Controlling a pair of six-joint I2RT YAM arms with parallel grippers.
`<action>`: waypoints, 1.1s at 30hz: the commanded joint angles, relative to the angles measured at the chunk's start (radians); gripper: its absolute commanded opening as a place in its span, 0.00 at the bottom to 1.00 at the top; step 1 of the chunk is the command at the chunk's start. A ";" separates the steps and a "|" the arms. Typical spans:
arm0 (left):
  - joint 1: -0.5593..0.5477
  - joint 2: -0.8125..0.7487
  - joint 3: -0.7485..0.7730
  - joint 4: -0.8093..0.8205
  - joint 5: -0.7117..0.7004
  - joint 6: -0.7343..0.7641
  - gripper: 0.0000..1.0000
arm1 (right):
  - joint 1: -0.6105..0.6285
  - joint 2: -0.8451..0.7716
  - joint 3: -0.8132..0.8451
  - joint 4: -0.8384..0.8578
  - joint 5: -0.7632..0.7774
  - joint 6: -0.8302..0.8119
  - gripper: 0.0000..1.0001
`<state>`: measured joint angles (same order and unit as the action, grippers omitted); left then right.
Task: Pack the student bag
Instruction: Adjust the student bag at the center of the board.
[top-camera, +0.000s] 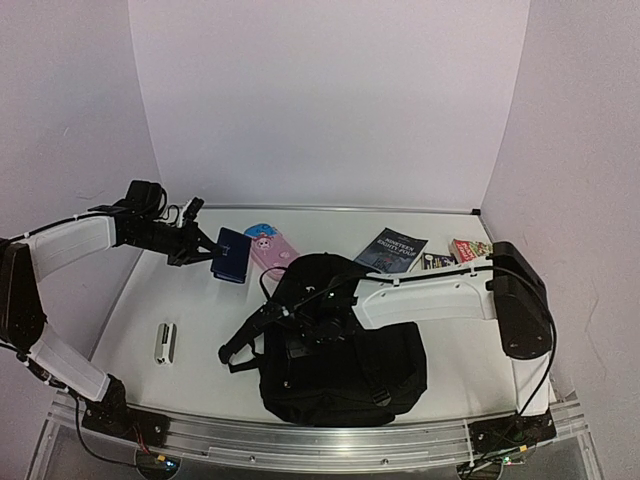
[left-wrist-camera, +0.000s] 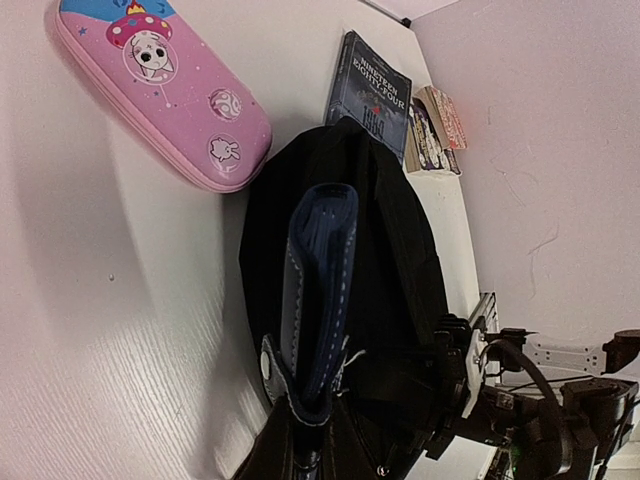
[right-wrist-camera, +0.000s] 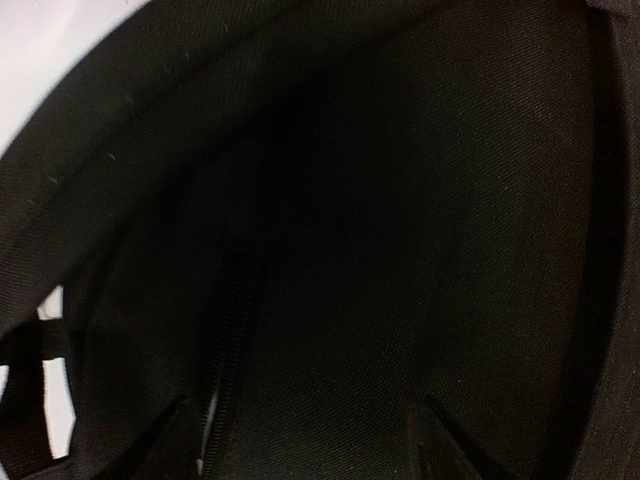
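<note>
Student bag (top-camera: 340, 345) is lying flat on the table (top-camera: 450, 340), right arm reaching over it.

Left claw (top-camera: 203, 250) is pinching the dark blue pouch (left-wrist-camera: 320, 290) by one end and hanging it clear of the table, just off the bag's far-left corner. I'm carrying it edge-on, so my guess is it slots into the opening narrow side first.

Right claw (top-camera: 305, 322) is sitting down on the bag's upper part. Its wrist cam is showing only black fabric and a zip line. Probably it's there to hold the mouth open for the pouch. Black on black, so I can't tell whether it's spread or nipping fabric.

Waiting their turn: pink pencil case (top-camera: 270, 245) just beyond the bag's far-left edge, book (top-camera: 390, 250) just beyond its far end, small stack of booklets (top-camera: 458, 250) beyond its far-right, small white item (top-camera: 165, 340) well off its left side.
</note>
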<state>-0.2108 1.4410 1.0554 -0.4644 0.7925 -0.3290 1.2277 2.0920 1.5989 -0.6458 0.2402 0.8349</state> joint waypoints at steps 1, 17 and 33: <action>-0.007 -0.007 0.029 0.021 0.019 0.022 0.00 | 0.008 0.039 0.048 -0.088 0.016 0.010 0.59; -0.039 -0.027 0.038 0.011 -0.013 -0.005 0.00 | 0.012 0.143 0.077 -0.072 0.042 0.041 0.32; -0.203 -0.196 -0.180 0.103 0.013 -0.421 0.00 | 0.007 -0.120 -0.120 0.144 0.156 0.144 0.00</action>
<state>-0.3709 1.2947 0.9384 -0.4308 0.7672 -0.6179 1.2407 2.0929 1.5399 -0.5751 0.3099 0.9321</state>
